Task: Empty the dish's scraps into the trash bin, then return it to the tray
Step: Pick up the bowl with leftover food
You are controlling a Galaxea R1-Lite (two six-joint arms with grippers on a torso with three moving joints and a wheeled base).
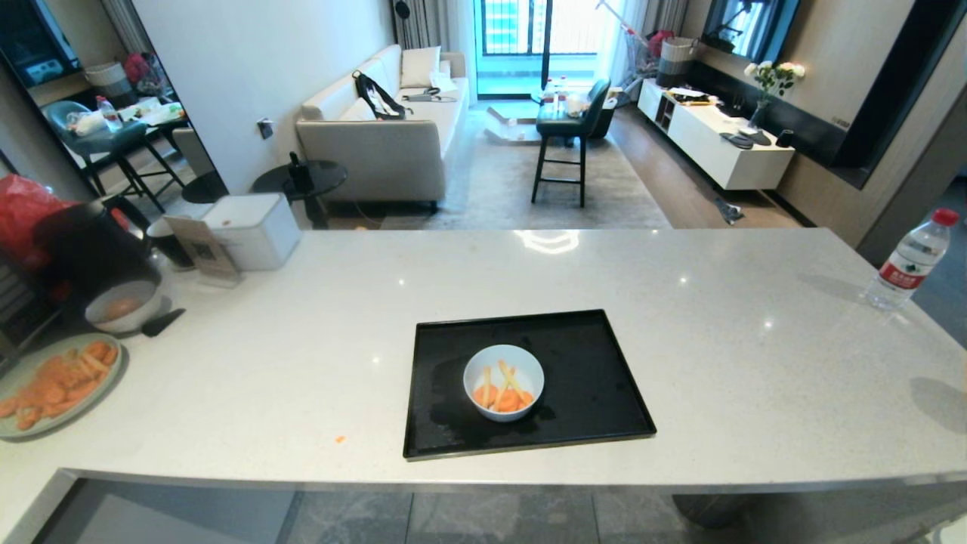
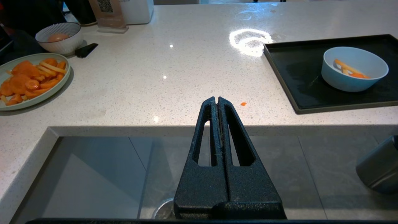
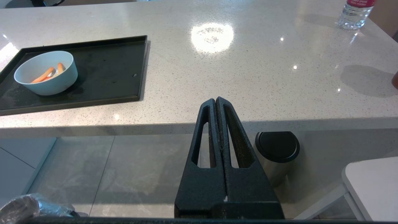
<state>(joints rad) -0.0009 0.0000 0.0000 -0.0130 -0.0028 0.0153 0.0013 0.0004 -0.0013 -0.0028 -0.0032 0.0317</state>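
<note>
Sitting on tray (image 1: 597,363) at bench (image 1: 302,363) centre: dish (image 1: 503,381) holding scraps (image 1: 502,393). Left gripper (image 2: 216,100) and right gripper (image 3: 215,100) parked above bench edge, fingers closed, empty.

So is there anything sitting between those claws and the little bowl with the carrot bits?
Nothing visible blocks it. The dish stands alone on the tray, scraps inside. The left gripper and right gripper, both shut, hang off the counter's near edge, with only bare counter and the tray's low rim between them and the dish.

Speckled counter (image 1: 302,363), black tray (image 1: 604,378), green plate (image 1: 15,434)
</note>
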